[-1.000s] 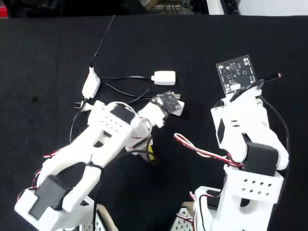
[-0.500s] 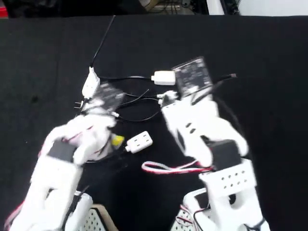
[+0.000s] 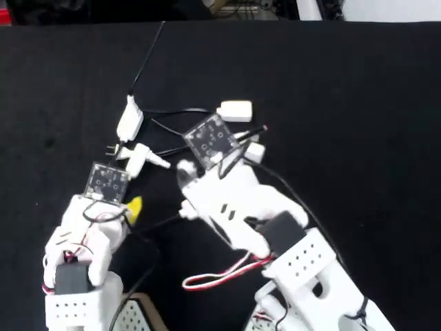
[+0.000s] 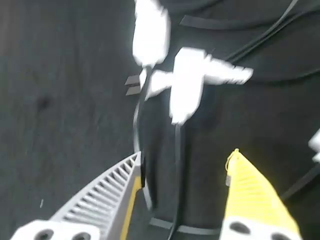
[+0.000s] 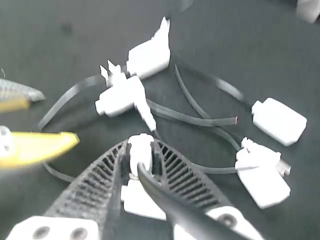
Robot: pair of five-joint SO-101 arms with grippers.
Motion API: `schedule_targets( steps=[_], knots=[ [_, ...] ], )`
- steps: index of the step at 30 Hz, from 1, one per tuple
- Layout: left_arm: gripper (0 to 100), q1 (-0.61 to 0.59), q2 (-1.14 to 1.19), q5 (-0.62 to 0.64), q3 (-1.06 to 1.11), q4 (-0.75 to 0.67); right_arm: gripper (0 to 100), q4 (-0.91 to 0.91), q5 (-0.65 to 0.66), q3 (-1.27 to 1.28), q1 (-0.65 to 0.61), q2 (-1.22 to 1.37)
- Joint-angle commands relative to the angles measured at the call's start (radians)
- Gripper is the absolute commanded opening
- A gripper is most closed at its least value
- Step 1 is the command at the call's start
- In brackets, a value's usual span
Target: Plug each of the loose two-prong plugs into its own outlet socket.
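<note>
The right gripper (image 5: 140, 150) is clamped on a white connector (image 5: 140, 142), over the black table (image 3: 358, 83). The left gripper (image 4: 186, 154) is seen with its grey and yellow fingers apart. Nothing is gripped, though a black cable (image 4: 176, 150) is seen running between them. Just beyond it a T-shaped plug (image 4: 187, 82) is laid on the cloth, with a longer plug (image 4: 150, 32) just beside it. A white block (image 5: 279, 120) and another white plug (image 5: 262, 177) are laid near each other — well apart from that pair.
</note>
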Motion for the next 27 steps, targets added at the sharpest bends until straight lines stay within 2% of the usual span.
schedule_targets(
  steps=[1, 8, 13, 18, 24, 27],
  knots=[
    [27, -0.077, -0.025, -0.049, 0.038, 0.012, 1.2, 0.094, -0.014, 0.021, 0.054, -0.01],
    [27, -0.124, -0.049, -0.1, 0.096, 0.011, 1.2, 0.037, -0.1, 0.134, 0.083, 0.005],
    [27, -0.122, -0.049, -0.1, 0.119, 0.002, 1.2, -0.061, -0.147, 0.136, 0.12, 0.186],
    [27, -0.122, -0.049, -0.101, 0.124, 0.002, 1.2, -0.092, -0.157, 0.068, 0.129, 0.369],
    [27, -0.122, -0.049, -0.172, 0.127, 0.006, 1.2, -0.107, -0.157, 0.067, 0.169, 0.386],
    [27, -0.122, -0.049, -0.173, 0.127, 0.008, 1.2, -0.187, -0.157, 0.101, 0.18, 0.387]
  ],
)
